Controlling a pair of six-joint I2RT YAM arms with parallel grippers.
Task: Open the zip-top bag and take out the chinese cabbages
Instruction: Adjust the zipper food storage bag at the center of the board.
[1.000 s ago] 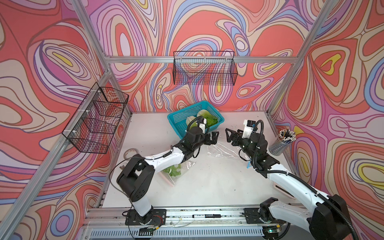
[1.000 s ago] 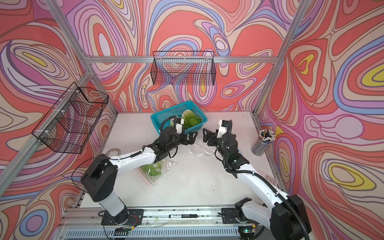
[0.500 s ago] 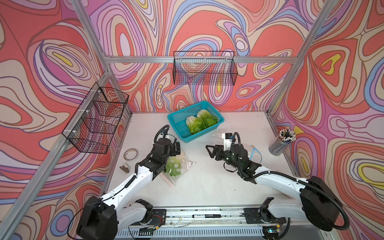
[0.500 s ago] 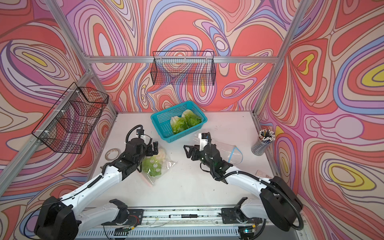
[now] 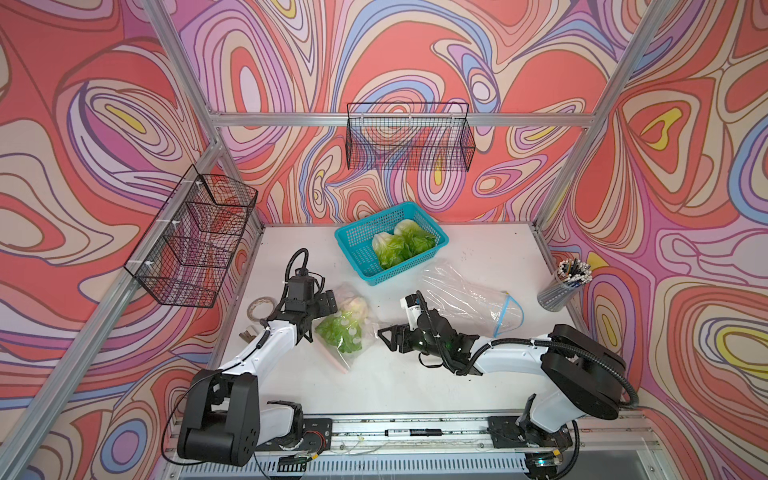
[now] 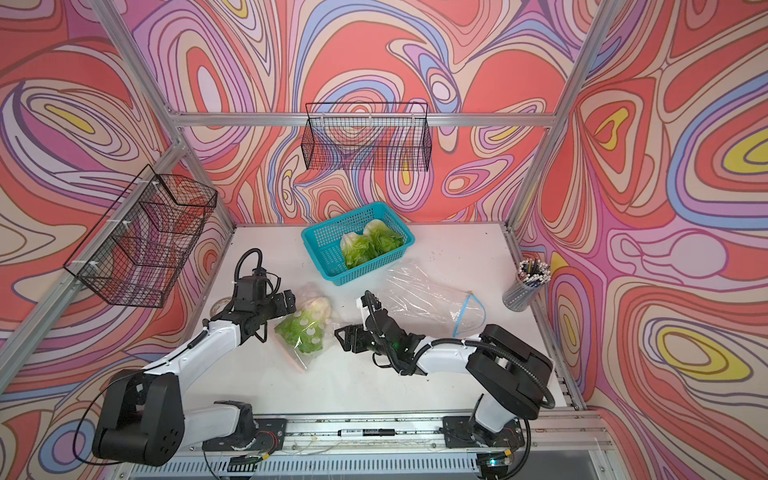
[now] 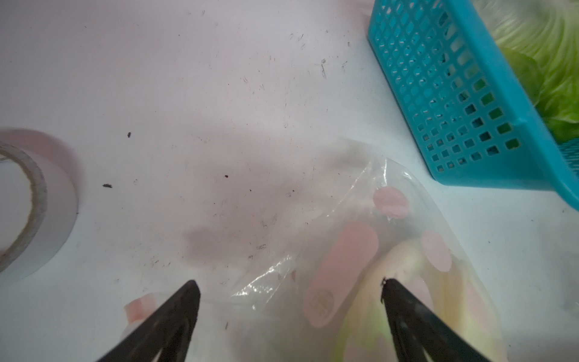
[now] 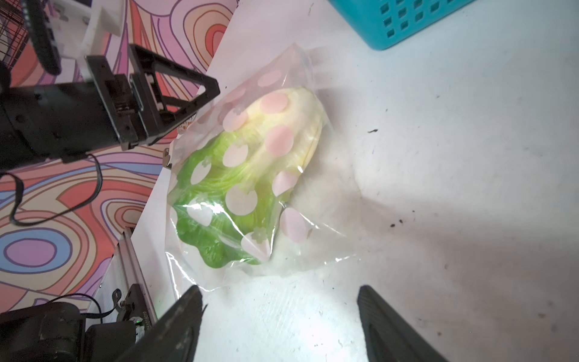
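Clear spotted zip-top bag (image 5: 347,332), one chinese cabbage (image 8: 244,175) inside, lies on the counter (image 5: 395,386) between left claw (image 7: 289,283) and right claw (image 8: 280,291), both spread, gripping nothing; two cabbages (image 5: 401,245) sit in the basket (image 5: 360,221).

Cabbages (image 5: 399,248) in basket (image 5: 357,246) behind filled bag (image 5: 345,329)

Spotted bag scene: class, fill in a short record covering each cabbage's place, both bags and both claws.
spotted bag: lying flat between the claws; seal state unclear
cabbage: inside the spotted bag
teal basket: holds two cabbages
clear bag: beside the teal basket, looks empty, blue-edged mouth gaping
left claw: open, over one end of the spotted bag
right claw: open, just short of the spotted bag, holding nothing
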